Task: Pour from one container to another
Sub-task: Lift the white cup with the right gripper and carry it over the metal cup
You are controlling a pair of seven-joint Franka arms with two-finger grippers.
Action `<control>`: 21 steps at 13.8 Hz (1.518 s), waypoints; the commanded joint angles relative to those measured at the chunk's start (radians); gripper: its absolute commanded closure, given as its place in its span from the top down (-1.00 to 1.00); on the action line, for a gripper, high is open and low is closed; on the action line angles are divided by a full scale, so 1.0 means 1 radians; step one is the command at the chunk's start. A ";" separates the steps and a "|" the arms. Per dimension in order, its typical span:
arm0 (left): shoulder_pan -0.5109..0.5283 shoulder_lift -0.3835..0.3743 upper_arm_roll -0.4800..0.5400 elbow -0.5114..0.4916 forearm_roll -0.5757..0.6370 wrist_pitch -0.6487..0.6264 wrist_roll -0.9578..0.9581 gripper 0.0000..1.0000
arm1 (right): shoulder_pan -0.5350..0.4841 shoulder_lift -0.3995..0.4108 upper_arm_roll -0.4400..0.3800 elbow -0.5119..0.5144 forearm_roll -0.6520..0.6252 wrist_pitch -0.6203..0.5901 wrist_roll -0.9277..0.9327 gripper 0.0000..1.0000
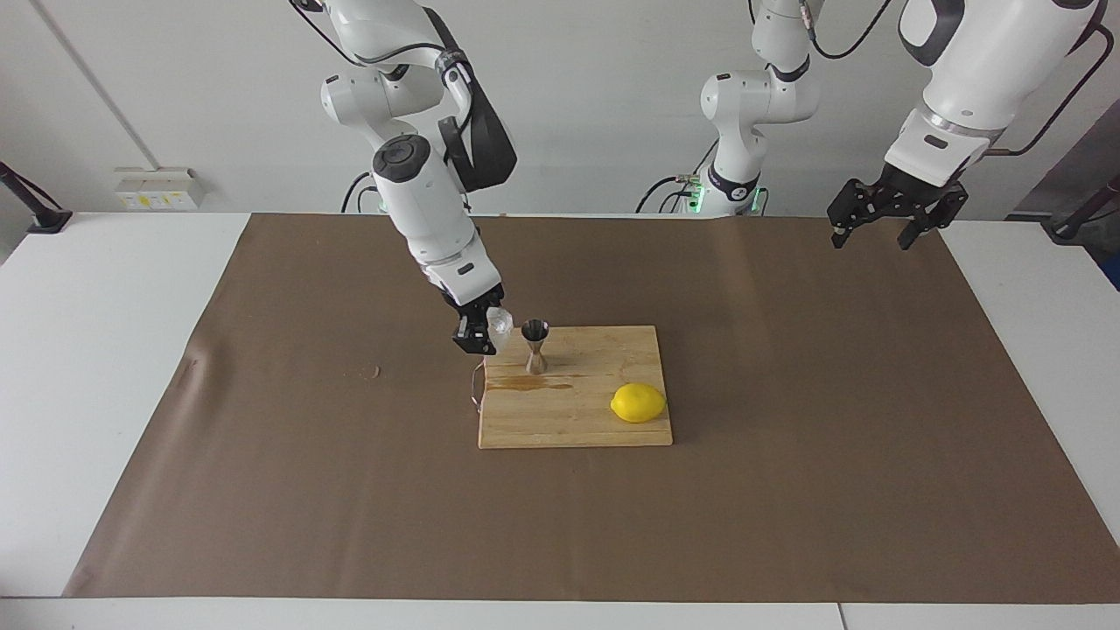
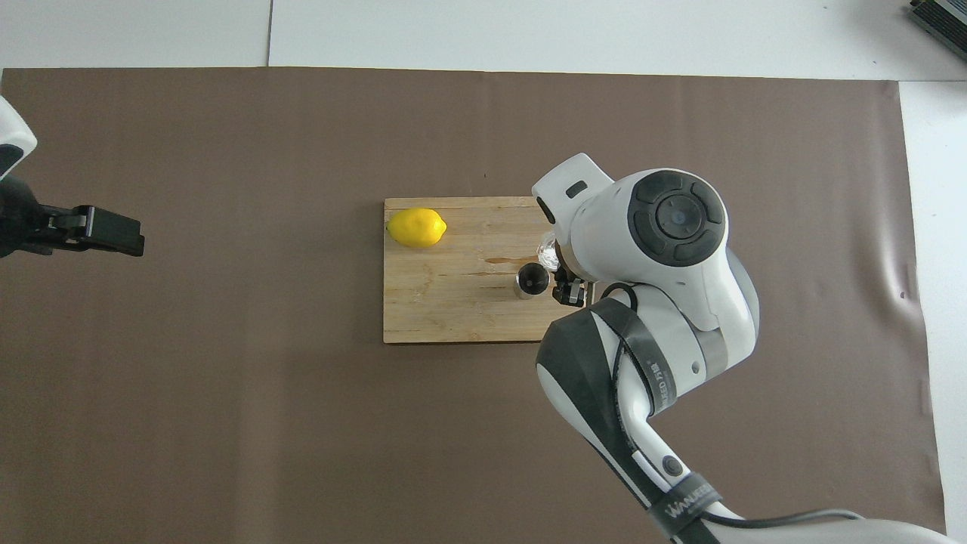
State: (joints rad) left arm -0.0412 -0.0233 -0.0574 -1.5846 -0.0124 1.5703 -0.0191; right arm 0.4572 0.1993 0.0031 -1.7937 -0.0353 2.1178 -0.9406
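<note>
My right gripper [image 1: 479, 336] is shut on the small clear faceted glass cup [image 1: 499, 325] and holds it tilted in the air beside the top of the steel jigger [image 1: 535, 346]. The jigger stands upright on the wooden cutting board [image 1: 604, 429], at the board's edge toward the right arm's end. In the overhead view the cup [image 2: 547, 251] shows only partly under my right arm, next to the jigger [image 2: 532, 280]. My left gripper [image 1: 885, 222] hangs open and empty in the air over the left arm's end of the table, and waits.
A yellow lemon [image 1: 638, 402] lies on the board, farther from the robots than the jigger. A wet streak [image 1: 535, 384] marks the board at the jigger's foot. Brown paper [image 1: 787, 490] covers the table.
</note>
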 commanded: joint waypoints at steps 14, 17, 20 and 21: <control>0.060 -0.003 -0.068 0.004 -0.006 -0.012 0.004 1.00 | 0.129 0.032 -0.002 0.004 -0.414 -0.093 0.049 -0.29; 0.044 -0.015 -0.065 -0.024 -0.004 -0.003 0.002 1.00 | 0.135 0.037 -0.002 0.004 -0.466 -0.091 0.049 -0.29; 0.012 -0.020 -0.021 -0.031 -0.004 -0.007 0.001 1.00 | 0.153 0.039 -0.002 -0.009 -0.540 -0.090 0.049 -0.29; 0.015 -0.021 -0.018 -0.032 -0.004 -0.006 0.001 1.00 | 0.153 0.039 -0.002 -0.010 -0.543 -0.090 0.049 -0.29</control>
State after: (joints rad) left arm -0.0032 -0.0233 -0.1069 -1.5925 -0.0131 1.5686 -0.0193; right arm 0.6038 0.2364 0.0027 -1.7987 -0.5383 2.0388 -0.9106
